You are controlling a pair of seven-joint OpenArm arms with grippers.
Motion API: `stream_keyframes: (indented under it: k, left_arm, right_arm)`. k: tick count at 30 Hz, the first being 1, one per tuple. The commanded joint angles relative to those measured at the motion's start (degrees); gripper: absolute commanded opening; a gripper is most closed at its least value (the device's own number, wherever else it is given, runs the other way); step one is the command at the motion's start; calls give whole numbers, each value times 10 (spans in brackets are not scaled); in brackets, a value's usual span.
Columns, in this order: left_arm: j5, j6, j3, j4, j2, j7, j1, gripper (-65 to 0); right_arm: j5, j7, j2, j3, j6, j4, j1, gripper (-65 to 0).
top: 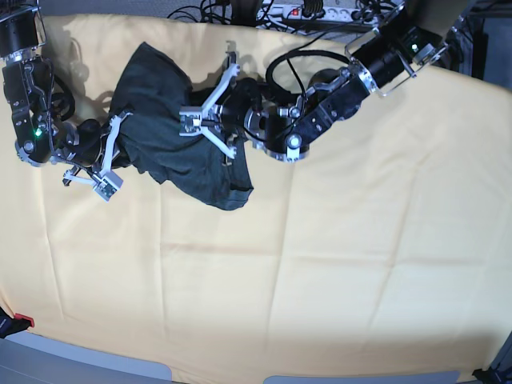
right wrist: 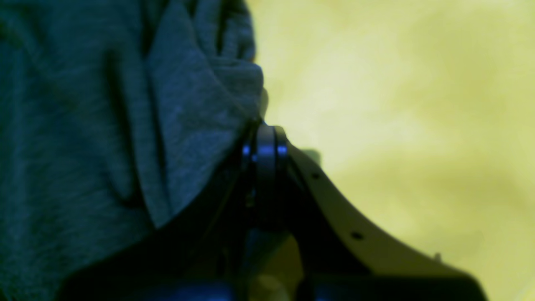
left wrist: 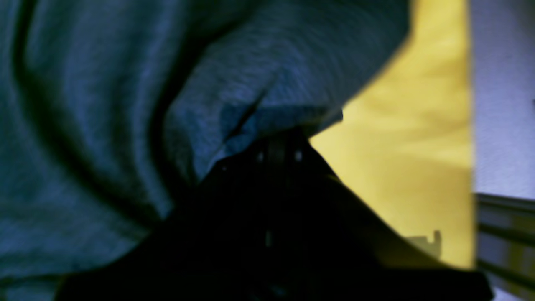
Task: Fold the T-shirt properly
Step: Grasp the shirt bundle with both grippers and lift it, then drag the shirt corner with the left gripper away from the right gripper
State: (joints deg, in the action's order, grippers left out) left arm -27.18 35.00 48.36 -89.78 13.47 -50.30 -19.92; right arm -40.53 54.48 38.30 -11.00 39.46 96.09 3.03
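The dark charcoal T-shirt point(top: 172, 132) lies bunched and crumpled at the far left of the yellow cloth, with one end hanging toward the middle. My left gripper point(top: 190, 118) is shut on a fold at the bunch's right side. In the left wrist view its dark fingers point(left wrist: 276, 146) pinch a hemmed edge of the shirt point(left wrist: 125, 125). My right gripper point(top: 112, 164) is at the bunch's left side. In the right wrist view its fingertips point(right wrist: 265, 142) close on the shirt's edge point(right wrist: 125, 125). Most of the shirt's shape is hidden in folds.
A yellow cloth point(top: 320, 272) covers the whole table. Cables and a power strip point(top: 320, 12) lie along the back edge. The grey table edge point(top: 88, 364) shows at the front. The left arm point(top: 360, 68) reaches in from the back right.
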Motion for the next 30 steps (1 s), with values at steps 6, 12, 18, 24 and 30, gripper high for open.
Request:
stream_keyframes:
  k: [6,12,18,24,30]
  left_arm:
    - [28,-7,-3,50,1,11,-57,-650]
    - [31,-5,-3,120,-10,63,-122,-650]
    - [39,33,-3,201,-43,137,-177,-650]
    - [55,50,-3,265,-94,153,-207,-650]
    - [-83,50,-3,260,-96,-49,-209,-650]
  right_arm:
    - [-31,9,9,2,5,10,31,-650]
    - [-51,14,9,2,5,10,58,-650]
    - [-77,22,7,4,5,11,79,-650]
    - [-77,30,4,27,2,23,84,-650]
    - [-75,30,4,98,-3,88,109,-650]
